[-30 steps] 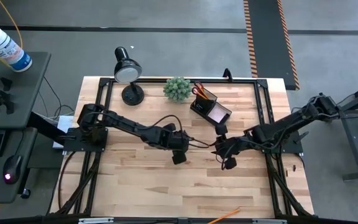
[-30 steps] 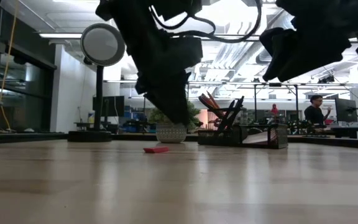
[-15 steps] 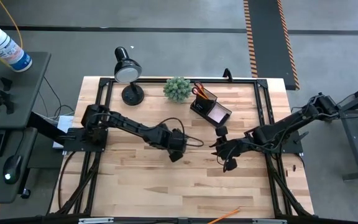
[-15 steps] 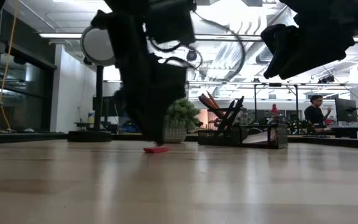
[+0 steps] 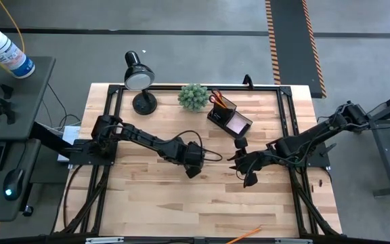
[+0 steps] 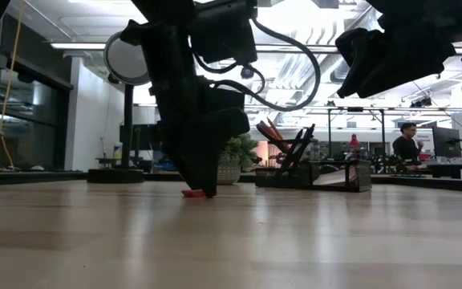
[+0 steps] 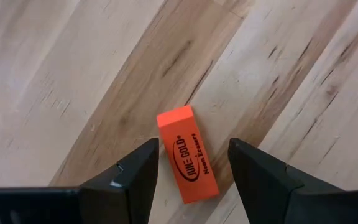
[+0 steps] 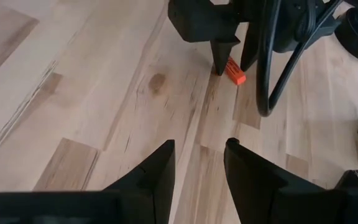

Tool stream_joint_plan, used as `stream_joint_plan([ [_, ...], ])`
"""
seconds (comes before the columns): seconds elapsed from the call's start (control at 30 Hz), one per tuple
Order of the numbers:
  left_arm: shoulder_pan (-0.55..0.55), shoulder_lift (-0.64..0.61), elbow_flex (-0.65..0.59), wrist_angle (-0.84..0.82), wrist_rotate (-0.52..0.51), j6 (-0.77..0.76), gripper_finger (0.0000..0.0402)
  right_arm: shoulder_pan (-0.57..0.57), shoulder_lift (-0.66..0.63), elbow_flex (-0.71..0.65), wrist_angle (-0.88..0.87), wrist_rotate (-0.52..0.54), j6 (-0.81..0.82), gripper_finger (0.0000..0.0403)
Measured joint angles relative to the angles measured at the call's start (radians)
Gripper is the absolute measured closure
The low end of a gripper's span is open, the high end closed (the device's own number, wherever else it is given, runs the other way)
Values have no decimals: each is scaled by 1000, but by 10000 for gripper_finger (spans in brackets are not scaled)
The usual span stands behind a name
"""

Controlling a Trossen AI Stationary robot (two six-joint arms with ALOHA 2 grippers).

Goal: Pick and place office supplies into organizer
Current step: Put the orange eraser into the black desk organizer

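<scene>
Orange, small and flat, the eraser [image 7: 187, 155] lay on the bare tabletop [image 5: 154, 196] near its middle, well apart from the organizer [image 5: 227, 116] at the back edge. The left gripper [image 7: 191, 163] was low over it, fingers [image 7: 132, 177] about half open, one on each side of the eraser, with a gap on both sides in the left wrist view. Nothing was gripped yet.

The eraser sat at a slant between the fingers, so I judged the main risk was a skewed close: one finger could meet a corner first and spin or push the eraser out sideways. Being so thin, it could also be missed if the fingers closed too high, or the tips could jam on the wood if they came down too far. The low view showed the tips at about tabletop level beside the eraser [image 6: 196, 193], though whether they touched the wood could not be told.

The right gripper [image 8: 199, 163] hung above the tabletop near the middle, fingers partly open and empty, facing the left one; a swing inward could make the two collide.
</scene>
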Motion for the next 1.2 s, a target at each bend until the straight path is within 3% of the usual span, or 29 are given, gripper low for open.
stream_joint_plan([
  [0.33,1,2,-1,-1,6,-1,224,0,0,0,0,-3,1,274],
  [0.63,0,4,-1,6,18,1,323,0,0,0,0,-4,3,274],
  [0.8,-1,4,-1,4,13,28,355,0,0,0,0,-4,5,274],
  [1.2,1,14,82,-93,14,136,334,0,0,0,-24,-3,2,274],
])
